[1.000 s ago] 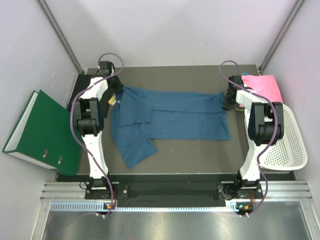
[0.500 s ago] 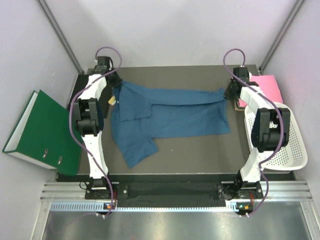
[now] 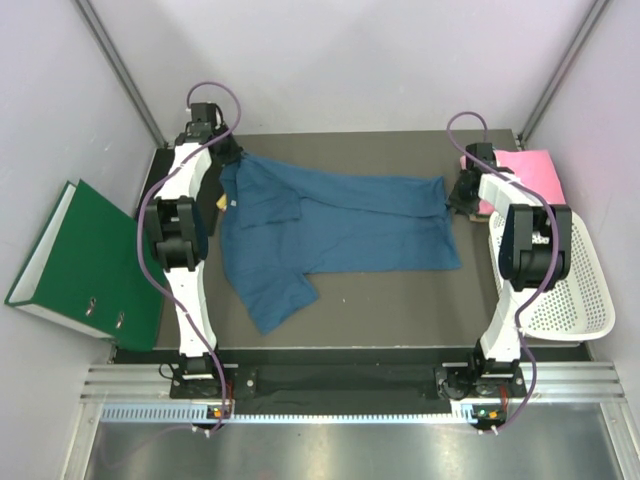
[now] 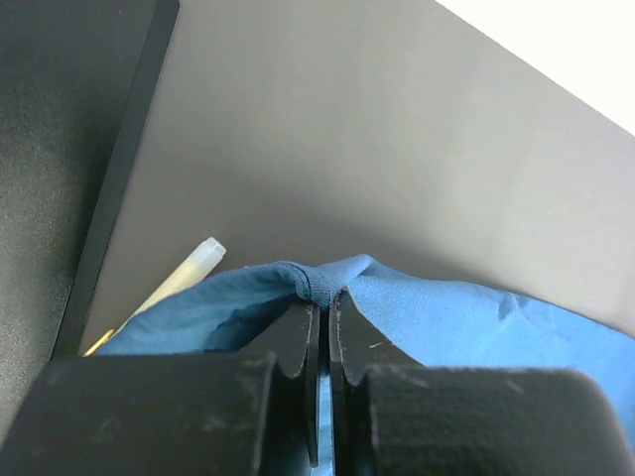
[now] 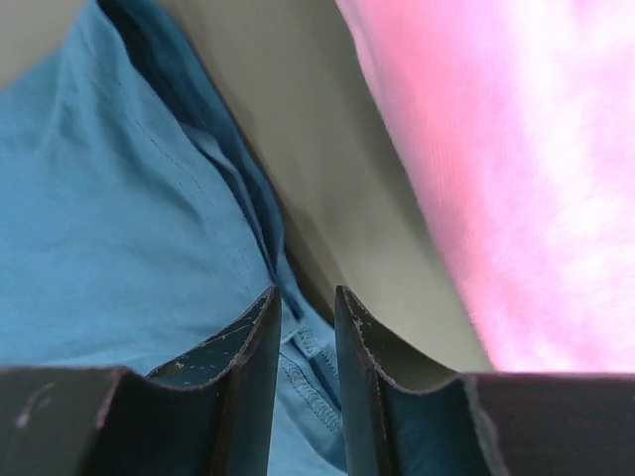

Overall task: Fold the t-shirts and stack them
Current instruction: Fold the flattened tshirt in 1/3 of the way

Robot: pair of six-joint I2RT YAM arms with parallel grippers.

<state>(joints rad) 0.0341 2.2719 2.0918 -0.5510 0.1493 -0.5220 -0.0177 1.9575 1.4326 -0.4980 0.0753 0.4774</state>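
Observation:
The dark teal-blue t-shirt lies spread across the dark mat, one sleeve toward the front left. My left gripper is at the far left corner, shut on a bunched fold of its neck end. My right gripper is at the shirt's far right corner, jaws a little apart, with the stitched hem lying flat in the gap. The bright pink t-shirt lies just right of it, also in the right wrist view.
A white mesh basket stands at the right edge, the pink shirt overlapping its far end. A green binder leans at the left wall. A pale yellow stick-like object lies by the shirt near the left gripper. Walls close in on three sides.
My left gripper has pulled the shirt's neck end farther back. My right gripper has opened a little at the hem corner, and that far edge now lies flatter and straighter.

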